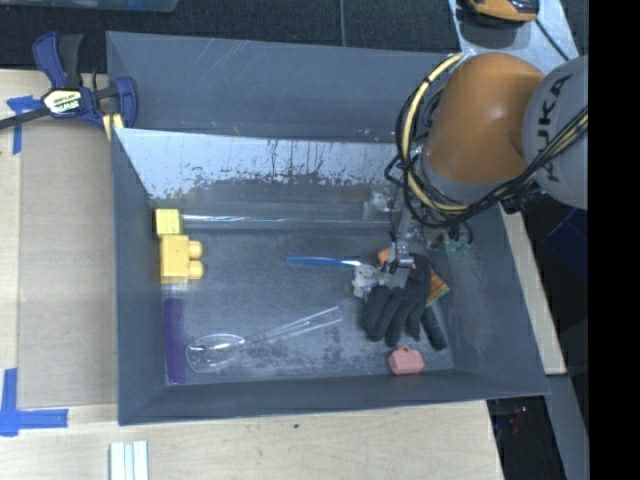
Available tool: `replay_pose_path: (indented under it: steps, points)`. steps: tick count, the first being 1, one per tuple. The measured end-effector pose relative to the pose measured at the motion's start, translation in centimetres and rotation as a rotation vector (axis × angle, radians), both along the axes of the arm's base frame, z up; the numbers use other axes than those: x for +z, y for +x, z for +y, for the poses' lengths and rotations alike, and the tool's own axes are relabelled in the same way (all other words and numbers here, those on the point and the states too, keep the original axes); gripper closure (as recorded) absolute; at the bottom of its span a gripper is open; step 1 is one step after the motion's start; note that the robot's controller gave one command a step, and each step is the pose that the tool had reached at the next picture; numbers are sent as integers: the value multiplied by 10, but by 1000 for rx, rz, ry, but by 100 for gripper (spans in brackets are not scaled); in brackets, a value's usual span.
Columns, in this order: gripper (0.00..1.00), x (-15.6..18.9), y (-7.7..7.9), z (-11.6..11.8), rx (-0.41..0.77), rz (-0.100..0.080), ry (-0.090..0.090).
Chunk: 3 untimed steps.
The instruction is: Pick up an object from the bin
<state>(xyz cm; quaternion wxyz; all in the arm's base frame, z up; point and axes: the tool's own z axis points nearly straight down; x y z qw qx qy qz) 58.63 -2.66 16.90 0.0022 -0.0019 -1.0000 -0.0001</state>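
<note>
My gripper (pixel 402 252) hangs low at the bin's right side, under the arm's orange dome. It is right above the top of a black glove (pixel 398 310) that lies crumpled on the floor. A small grey and white piece (pixel 362 281) and a bit of orange (pixel 438 287) lie against the glove. A thin blue-handled stick (pixel 318 262) points at the gripper from the left. A pink eraser-like block (pixel 405 360) rests just below the glove, near the front wall.
A clear plastic spoon (pixel 262 335) lies across the front middle of the floor. At the left wall stand a yellow toy block (pixel 178 249) and, below it, a purple stick (pixel 174 338).
</note>
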Motion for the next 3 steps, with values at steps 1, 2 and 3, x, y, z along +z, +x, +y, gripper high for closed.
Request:
replay_pose_path:
  steps: [1, 2, 3]
  points:
    - [0, 4, 2, 0, 1, -8, 0]
    - [0, -53, -16, -40, 186, -10, -1]
    - [0, -47, -31, -89, 128, -15, -1]
